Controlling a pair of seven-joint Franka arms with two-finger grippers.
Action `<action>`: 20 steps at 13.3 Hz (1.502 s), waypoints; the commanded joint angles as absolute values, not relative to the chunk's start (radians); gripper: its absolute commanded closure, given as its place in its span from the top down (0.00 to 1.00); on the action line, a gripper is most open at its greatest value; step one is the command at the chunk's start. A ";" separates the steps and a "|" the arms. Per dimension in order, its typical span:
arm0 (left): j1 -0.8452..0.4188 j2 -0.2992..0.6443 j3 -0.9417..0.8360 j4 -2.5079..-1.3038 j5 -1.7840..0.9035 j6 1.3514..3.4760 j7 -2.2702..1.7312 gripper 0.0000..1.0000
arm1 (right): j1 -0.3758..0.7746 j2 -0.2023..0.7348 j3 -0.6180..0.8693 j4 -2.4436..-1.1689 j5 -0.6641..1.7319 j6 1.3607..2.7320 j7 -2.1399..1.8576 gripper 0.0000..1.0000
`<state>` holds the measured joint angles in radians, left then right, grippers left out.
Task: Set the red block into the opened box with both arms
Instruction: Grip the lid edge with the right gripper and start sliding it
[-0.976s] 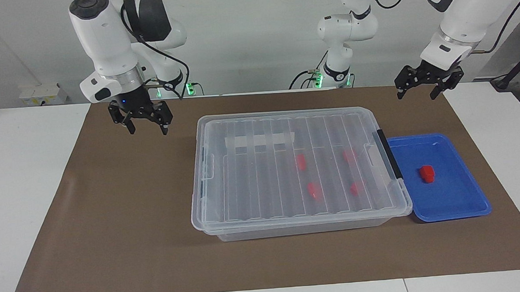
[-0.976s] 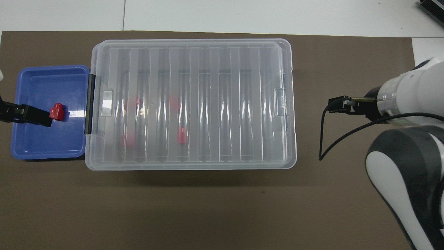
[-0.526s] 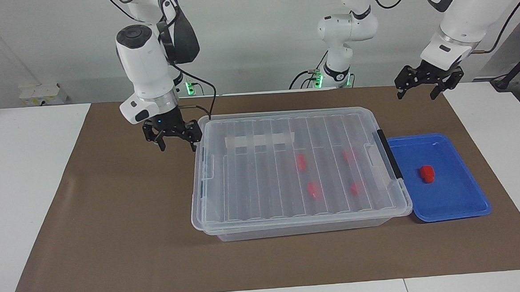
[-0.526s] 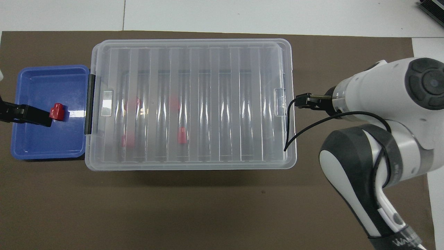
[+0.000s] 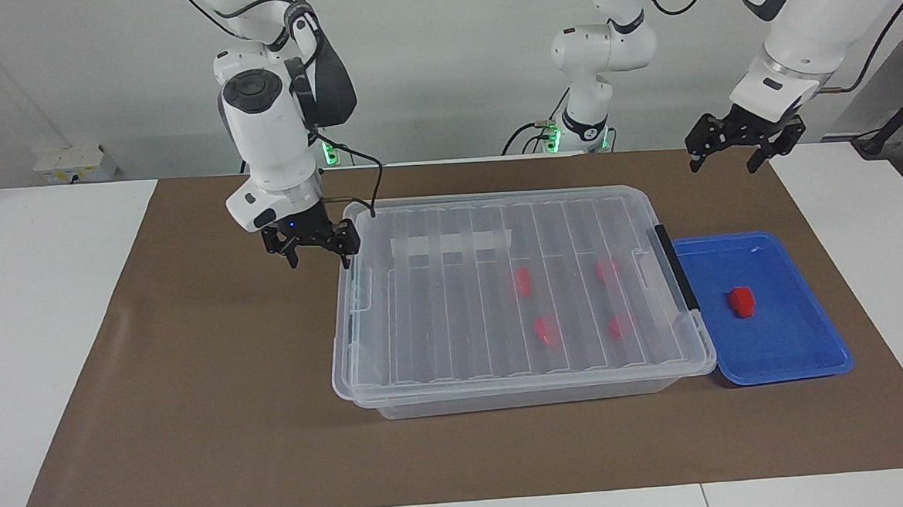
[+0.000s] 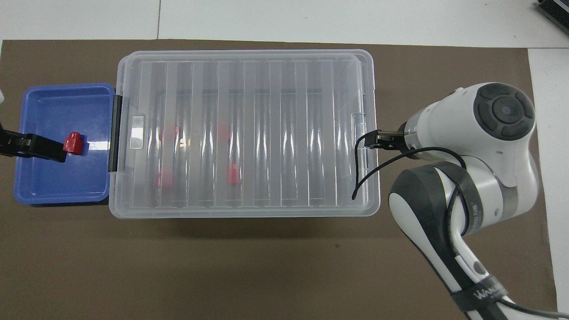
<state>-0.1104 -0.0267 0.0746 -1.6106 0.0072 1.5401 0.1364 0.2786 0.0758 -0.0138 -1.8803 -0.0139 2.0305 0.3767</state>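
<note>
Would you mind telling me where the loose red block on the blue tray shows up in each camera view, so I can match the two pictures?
Facing view: the red block lies on the blue tray, at the picture's right, beside the box's black handle.
Overhead view: the same block lies at the picture's left, on the tray.
Shared landmark: the black handle on the box end next to the tray.

right arm (image 6: pixel 478 294) band — partial lettering "wana".
</note>
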 commanded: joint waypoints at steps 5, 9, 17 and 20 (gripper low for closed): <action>-0.035 -0.051 0.074 -1.629 0.011 1.577 0.130 1.00 | 0.296 0.058 -0.015 -1.930 0.000 2.109 0.319 1.00; -0.031 -0.051 0.075 -1.628 0.011 1.578 0.130 1.00 | 0.293 0.048 -0.017 -1.947 -0.006 2.074 0.308 1.00; -0.029 -0.052 0.077 -1.647 0.041 1.633 0.133 1.00 | 0.195 0.045 -0.020 -1.947 -0.087 2.000 0.086 1.00; 0.012 -0.057 0.075 -1.757 0.041 1.783 0.140 1.00 | 0.158 0.041 -0.020 -1.948 -0.112 1.991 -0.012 1.00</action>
<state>-0.0088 -0.0310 0.0803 -1.6574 0.0250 1.6820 0.1374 0.1876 0.0692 -0.0261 -1.9204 -0.0836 2.0040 0.0558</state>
